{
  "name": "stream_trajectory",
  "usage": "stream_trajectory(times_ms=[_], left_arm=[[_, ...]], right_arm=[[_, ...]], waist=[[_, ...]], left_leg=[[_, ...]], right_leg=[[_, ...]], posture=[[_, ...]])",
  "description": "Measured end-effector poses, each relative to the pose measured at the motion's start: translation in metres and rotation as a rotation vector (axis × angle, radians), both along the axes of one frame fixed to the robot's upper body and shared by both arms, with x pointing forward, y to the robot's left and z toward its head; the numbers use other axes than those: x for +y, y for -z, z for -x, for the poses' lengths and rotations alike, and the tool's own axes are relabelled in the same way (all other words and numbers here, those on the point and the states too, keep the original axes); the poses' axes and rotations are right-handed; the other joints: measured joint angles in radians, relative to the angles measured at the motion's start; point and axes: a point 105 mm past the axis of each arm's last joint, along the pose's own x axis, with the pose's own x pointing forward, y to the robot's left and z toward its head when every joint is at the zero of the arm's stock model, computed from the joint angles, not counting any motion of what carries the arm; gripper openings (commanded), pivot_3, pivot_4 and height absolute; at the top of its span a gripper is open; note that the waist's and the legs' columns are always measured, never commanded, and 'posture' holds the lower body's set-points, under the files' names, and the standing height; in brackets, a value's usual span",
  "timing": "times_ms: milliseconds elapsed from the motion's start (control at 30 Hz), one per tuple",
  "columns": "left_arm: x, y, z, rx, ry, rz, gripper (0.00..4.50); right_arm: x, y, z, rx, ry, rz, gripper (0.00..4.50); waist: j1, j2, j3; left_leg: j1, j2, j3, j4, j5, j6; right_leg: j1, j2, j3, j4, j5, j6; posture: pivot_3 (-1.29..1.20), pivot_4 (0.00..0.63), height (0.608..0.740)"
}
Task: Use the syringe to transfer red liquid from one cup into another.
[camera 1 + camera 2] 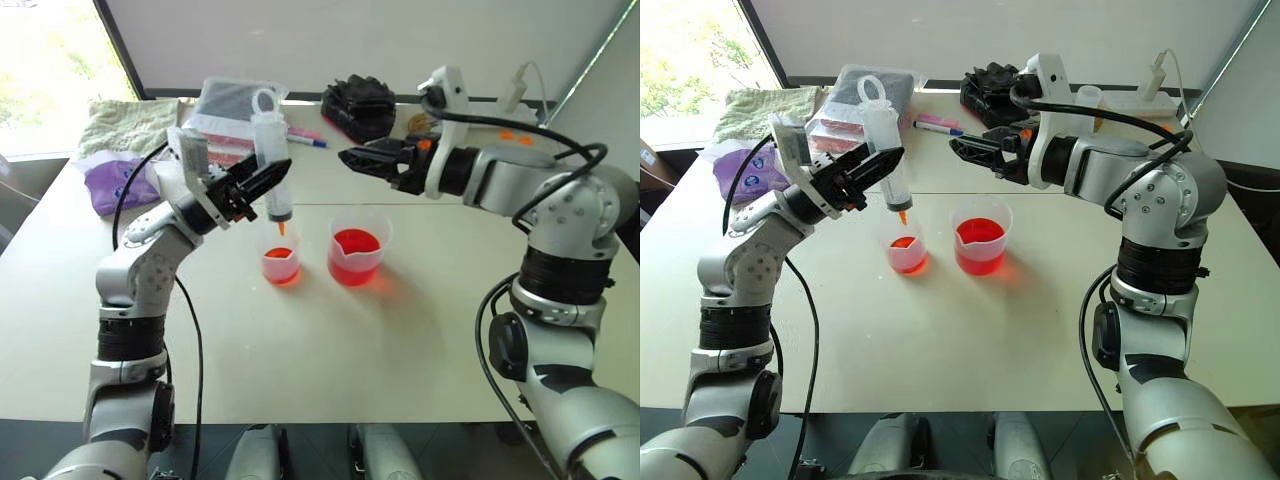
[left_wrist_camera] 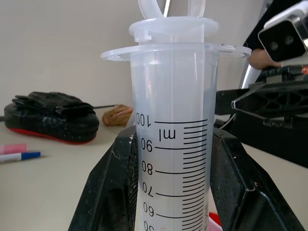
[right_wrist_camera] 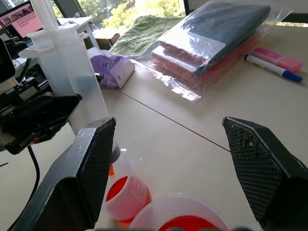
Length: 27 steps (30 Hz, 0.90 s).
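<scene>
My left gripper [image 1: 272,180] is shut on the syringe [image 1: 272,160] and holds it upright by the barrel. The plunger sits pushed down onto the barrel flange [image 2: 173,48], and the barrel looks clear. The orange tip [image 1: 281,228] hangs just above the smaller cup [image 1: 282,258], which holds red liquid at its bottom. Beside it on the right stands the wider beaker [image 1: 356,255] with more red liquid [image 1: 355,242]. My right gripper [image 1: 347,157] is open and empty. It hovers level above the beaker, to the right of the syringe's top and apart from it.
At the back of the table lie a plastic bag of cloths [image 1: 235,100], a pink marker, a white marker with a blue cap [image 1: 305,137], a black padded object [image 1: 360,105] and a ball of twine [image 2: 118,114]. A green towel [image 1: 125,120] and a purple packet [image 1: 115,180] lie at the far left.
</scene>
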Motion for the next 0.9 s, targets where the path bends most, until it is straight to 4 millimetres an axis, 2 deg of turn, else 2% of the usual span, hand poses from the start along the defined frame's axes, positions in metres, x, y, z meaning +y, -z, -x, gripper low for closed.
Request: stream_trajectory(times_ms=[233, 333, 400, 500, 700, 900], left_arm=[[0.039, -0.046, -0.025, 0.146, -0.099, 0.237, 1.54], [0.053, -0.054, -0.027, 0.224, -0.093, 0.282, 1.54], [0.06, -0.052, -0.025, 0.28, -0.084, 0.287, 1.54], [0.072, -0.041, -0.018, 0.376, -0.081, 0.27, 1.54], [0.095, 0.0, 0.0, 0.603, -0.101, 0.219, 1.54], [0.114, 0.058, 0.011, 0.827, -0.201, 0.171, 1.54]], right_arm=[[0.0, 0.003, 0.0, 0.009, -0.001, 0.001, 3.68], [0.0, 0.004, 0.0, 0.012, -0.001, 0.001, 3.68], [-0.001, 0.006, 0.0, 0.018, -0.001, 0.001, 3.68], [-0.001, 0.01, -0.001, 0.029, 0.0, 0.0, 3.68], [0.001, 0.011, 0.0, 0.028, -0.017, -0.004, 3.68], [0.007, 0.013, -0.003, 0.031, -0.033, -0.022, 3.68]], waist=[[0.0, 0.0, 0.0], [-0.004, 0.0, 0.0], [-0.004, 0.0, 0.0], [-0.004, 0.0, 0.0], [-0.004, 0.0, 0.0], [-0.003, 0.0, 0.0]], left_leg=[[0.0, -0.002, 0.0, 0.0, 0.0, 0.0], [0.0, -0.002, 0.0, -0.001, 0.0, 0.0], [0.0, -0.002, 0.0, -0.001, 0.0, 0.0], [0.0, -0.001, 0.0, -0.001, 0.0, 0.0], [0.0, -0.001, 0.0, -0.001, 0.0, 0.0], [0.0, -0.002, 0.0, -0.001, 0.0, -0.001]], right_leg=[[0.0, 0.0, 0.0, 0.0, 0.0, 0.0], [0.0, 0.0, 0.0, 0.0, 0.0, 0.0], [0.0, 0.0, 0.0, 0.0, 0.0, 0.0], [0.0, 0.0, 0.0, 0.0, 0.0, 0.0], [0.0, -0.001, 0.0, 0.0, 0.0, 0.0], [0.0, -0.002, 0.0, 0.0, 0.0, 0.0]], posture=[[0.0, 0.15, 0.74], [0.0, 0.15, 0.74], [0.0, 0.15, 0.74], [0.0, 0.15, 0.74], [0.0, 0.15, 0.74], [0.0, 0.15, 0.74]])
